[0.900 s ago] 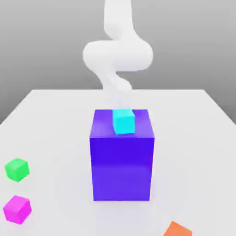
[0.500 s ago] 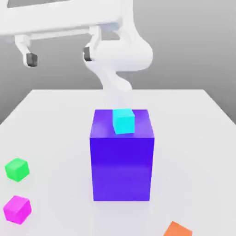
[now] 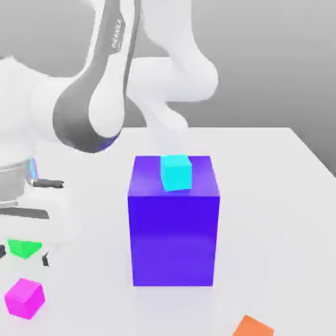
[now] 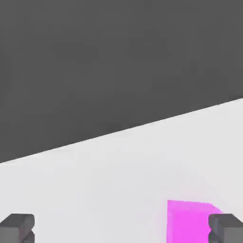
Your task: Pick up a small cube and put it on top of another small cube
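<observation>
The small magenta-pink cube (image 3: 25, 298) lies on the white table (image 3: 275, 197) near its front edge, at the exterior view's left. In the hand view the magenta cube (image 4: 189, 221) sits just inside one fingertip (image 4: 227, 228). My gripper (image 3: 23, 257) hangs low at the exterior view's left, just above the magenta cube and partly covering the small green cube (image 3: 25, 247). Its fingers are spread wide with nothing between them, so the gripper (image 4: 121, 230) is open. A small cyan cube (image 3: 176, 172) rests on top of the big blue-violet block (image 3: 174, 226).
The blue-violet block stands tall in the table's middle. An orange cube (image 3: 252, 326) lies at the front edge, to the exterior view's right. My arm's white links (image 3: 98, 98) arch over the left half of the table.
The arm has swung down and to the exterior view's left, bringing the hand from high above the table to just over the green and magenta cubes. No cube has moved.
</observation>
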You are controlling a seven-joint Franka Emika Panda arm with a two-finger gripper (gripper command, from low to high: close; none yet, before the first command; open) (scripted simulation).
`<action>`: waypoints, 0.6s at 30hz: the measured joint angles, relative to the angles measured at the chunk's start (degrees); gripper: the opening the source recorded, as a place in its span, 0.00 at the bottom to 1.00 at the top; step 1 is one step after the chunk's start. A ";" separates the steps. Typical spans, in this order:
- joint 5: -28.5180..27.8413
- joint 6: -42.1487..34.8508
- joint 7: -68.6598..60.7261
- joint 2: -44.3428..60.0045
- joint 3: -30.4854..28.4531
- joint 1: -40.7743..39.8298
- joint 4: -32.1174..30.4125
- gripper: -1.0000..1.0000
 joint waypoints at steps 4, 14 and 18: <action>1.88 4.36 -2.56 7.86 1.06 -3.00 0.54 0.50; 5.33 8.57 -5.24 13.74 4.92 -6.28 1.94 0.00; 0.45 3.36 -1.62 6.57 0.45 -2.88 0.06 0.00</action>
